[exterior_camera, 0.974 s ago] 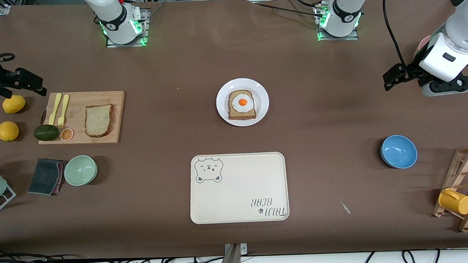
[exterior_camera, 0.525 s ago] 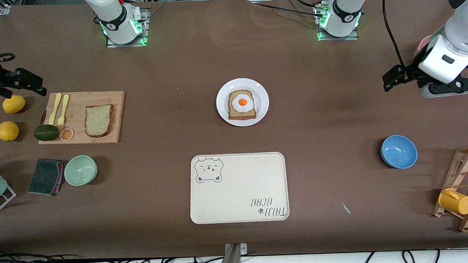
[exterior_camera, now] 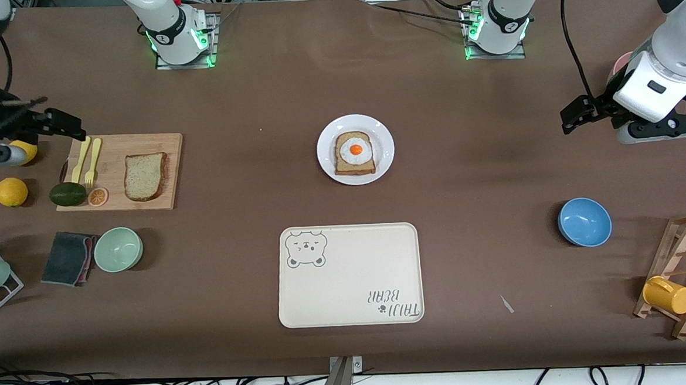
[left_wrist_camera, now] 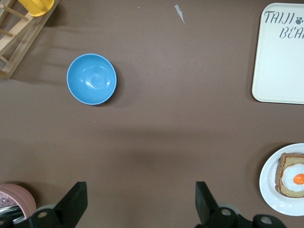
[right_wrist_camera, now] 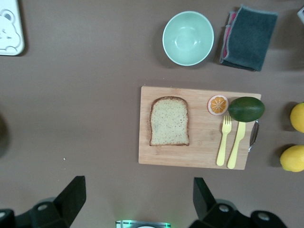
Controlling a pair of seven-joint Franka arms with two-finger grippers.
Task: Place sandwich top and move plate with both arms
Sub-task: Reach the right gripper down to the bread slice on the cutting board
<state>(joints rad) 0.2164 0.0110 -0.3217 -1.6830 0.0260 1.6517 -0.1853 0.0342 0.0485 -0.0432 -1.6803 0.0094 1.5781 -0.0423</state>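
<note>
Found the tray (exterior_camera: 347,274) nearest, bare, likely left free as the landing spot for the plate. Next, the sandwich top (exterior_camera: 145,176), lying flat on the board (exterior_camera: 167,143) and untouched, so the first step was not yet done. In the right wrist view, sat ahead of the right gripper (right_wrist_camera: 137,197), between the lines of its two fingers (right_wrist_camera: 71,197), nearer the right-hand one, and well apart from both. Fingers spread wide with nothing between them, poised close by the board, though hard to tell whether over its edge or over the table just beside it. Looked set for a descent onto the slice.

Farther on, found the plate (exterior_camera: 324,152) mid-table, bearing the egg slice (exterior_camera: 354,152) and ready for its lid. From the left wrist, lay well off to one side of the left gripper (left_wrist_camera: 140,202), outside its fingers. Spread and empty too, over bare table at the left arm's end. Waited there, by this reading, because the two-arm carry comes last.
</note>
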